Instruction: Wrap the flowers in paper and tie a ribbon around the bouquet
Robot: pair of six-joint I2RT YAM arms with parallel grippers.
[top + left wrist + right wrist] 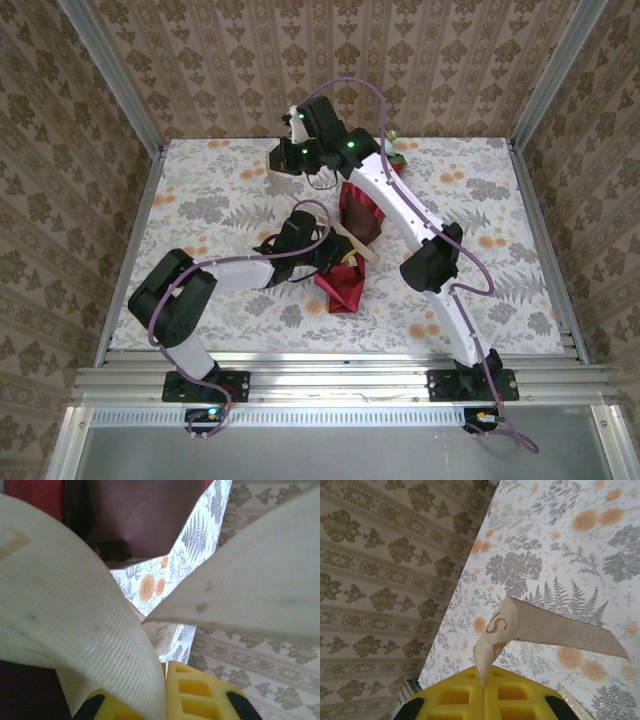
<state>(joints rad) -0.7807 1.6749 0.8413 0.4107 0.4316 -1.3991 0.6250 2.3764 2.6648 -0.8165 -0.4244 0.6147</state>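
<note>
The left arm folds low across the counter (220,200), its left claw (165,677) pinched on the ribbon (75,625) beside the bouquet (357,218) at mid-counter. The right arm stretches far over, and the right claw (484,677) clamps another stretch of ribbon.

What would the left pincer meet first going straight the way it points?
Probably the paper, its maroon face just beyond the ribbon that the left pincer grips; depth is unclear, so it could be the tablecloth first.

Floral tablecloth (220,200) underneath; damask-patterned walls (300,60) around; aluminium rail (340,380) along near edge.
</note>
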